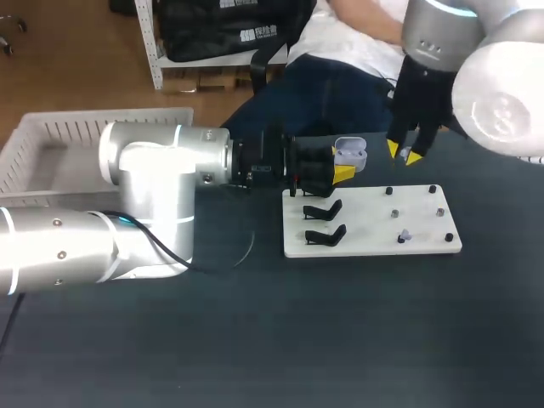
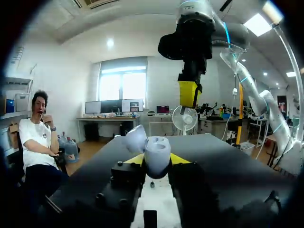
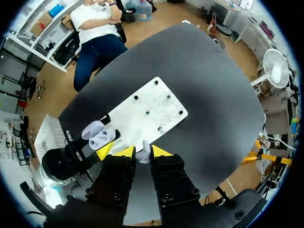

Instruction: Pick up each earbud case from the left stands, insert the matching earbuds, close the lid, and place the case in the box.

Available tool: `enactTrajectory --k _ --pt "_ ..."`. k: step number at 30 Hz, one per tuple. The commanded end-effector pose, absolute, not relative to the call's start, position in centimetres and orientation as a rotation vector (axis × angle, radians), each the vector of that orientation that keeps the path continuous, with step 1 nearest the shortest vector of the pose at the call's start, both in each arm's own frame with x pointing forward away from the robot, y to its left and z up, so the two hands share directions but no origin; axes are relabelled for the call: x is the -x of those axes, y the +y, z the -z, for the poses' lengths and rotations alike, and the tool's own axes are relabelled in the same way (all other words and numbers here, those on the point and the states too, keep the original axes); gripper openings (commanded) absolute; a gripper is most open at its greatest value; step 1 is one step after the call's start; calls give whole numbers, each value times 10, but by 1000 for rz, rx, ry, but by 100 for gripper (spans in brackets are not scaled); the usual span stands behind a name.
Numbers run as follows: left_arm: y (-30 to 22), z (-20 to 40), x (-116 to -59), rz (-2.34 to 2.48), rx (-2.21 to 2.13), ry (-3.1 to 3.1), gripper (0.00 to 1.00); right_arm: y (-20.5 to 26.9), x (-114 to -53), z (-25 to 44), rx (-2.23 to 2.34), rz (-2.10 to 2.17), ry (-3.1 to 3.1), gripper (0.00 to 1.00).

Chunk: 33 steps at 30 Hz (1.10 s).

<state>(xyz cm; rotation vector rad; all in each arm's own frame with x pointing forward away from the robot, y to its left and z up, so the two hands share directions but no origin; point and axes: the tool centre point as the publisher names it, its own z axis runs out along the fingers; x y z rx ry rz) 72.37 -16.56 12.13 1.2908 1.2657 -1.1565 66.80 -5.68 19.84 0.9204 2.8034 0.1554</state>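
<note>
My left gripper [image 1: 342, 167] is shut on a pale lilac earbud case [image 1: 351, 154] with its lid open, held just behind the white board [image 1: 370, 223]. In the left wrist view the case [image 2: 156, 151] sits between my yellow tips, lid tipped back. My right gripper [image 1: 404, 154] hangs above the board's far right part, beside the case, shut on a small white earbud [image 3: 144, 159]. Another earbud [image 1: 405, 235] stands on a peg at the board's right. Two empty black stands [image 1: 324, 209] occupy the board's left side.
A white slatted box [image 1: 51, 144] stands at the far left of the dark table, behind my left arm. Small black pegs [image 1: 432, 189] dot the board's right half. A thin cable [image 1: 242, 255] lies on the table near the left arm.
</note>
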Motion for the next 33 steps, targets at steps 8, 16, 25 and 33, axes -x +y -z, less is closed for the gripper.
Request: enactTrajectory --k 8,16,25,33 --pt "-166 -120 -724 1154 -1287 1262 0 -26 -701 -201 -890 -69 2833 0" --pt "-166 -120 -724 1154 -1287 1262 0 -11 -713 -195 -838 -62 2855 0" --pt "-166 -120 -724 1154 -1287 1262 0 -2 -711 -187 -800 -48 2875 0" --pt "-166 -120 -724 1154 -1287 1262 0 2 -710 -180 -790 -49 2882 0"
